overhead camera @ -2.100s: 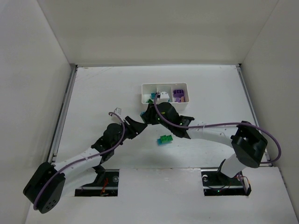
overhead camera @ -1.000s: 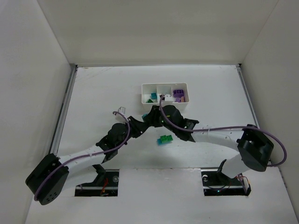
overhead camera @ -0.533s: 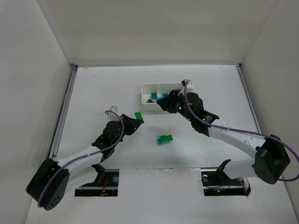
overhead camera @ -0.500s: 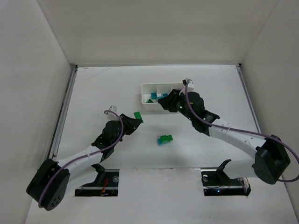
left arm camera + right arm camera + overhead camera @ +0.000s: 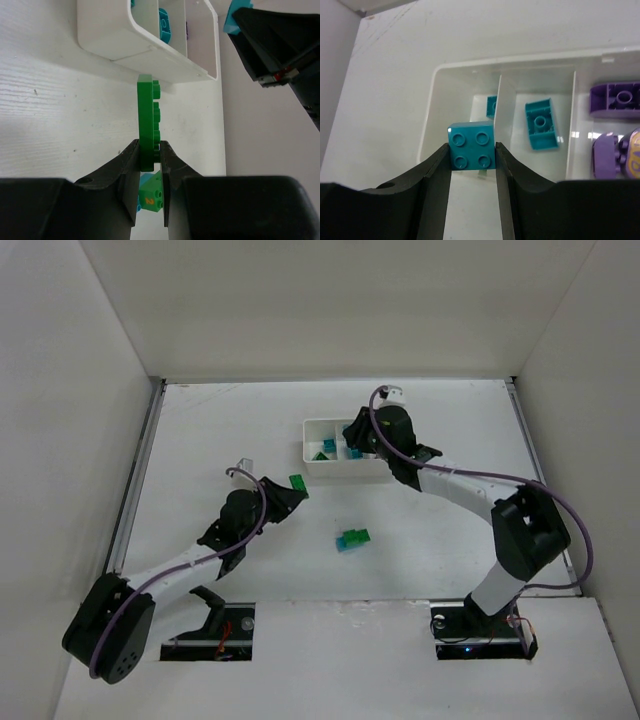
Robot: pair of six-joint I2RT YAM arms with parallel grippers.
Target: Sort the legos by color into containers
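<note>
**brickfan:** what's going on with your sort right now, anything looking dicey?

**me:** my right tool (image 5: pixel 472 151) is pinching a teal brick (image 5: pixel 471 141) by its sides and hovering it over the white tray (image 5: pixel 530 64). It's sitting pretty much above the divider (image 5: pixel 504 115) between the end compartment and the middle one, where a teal piece (image 5: pixel 541 122) is lying. If I'm letting go here, I reckon it's clipping that wall and dropping on the wrong side. Purple ones (image 5: pixel 617 97) are sitting in the other end compartment

**brickfan:** and the other arm?

**me:** my left tool (image 5: pixel 149 152) is clamping a thin green plate (image 5: pixel 146 115) by just one end, near the tray. That's a skimpy grip, so it could be swivelling or slipping out on the way. Both arms are also crowding one small tray, so a bump could be shoving it. A green-teal clump (image 5: pixel 351 539) is waiting on the tabletop (image 5: pixel 220 430), well apart from the tray
</note>
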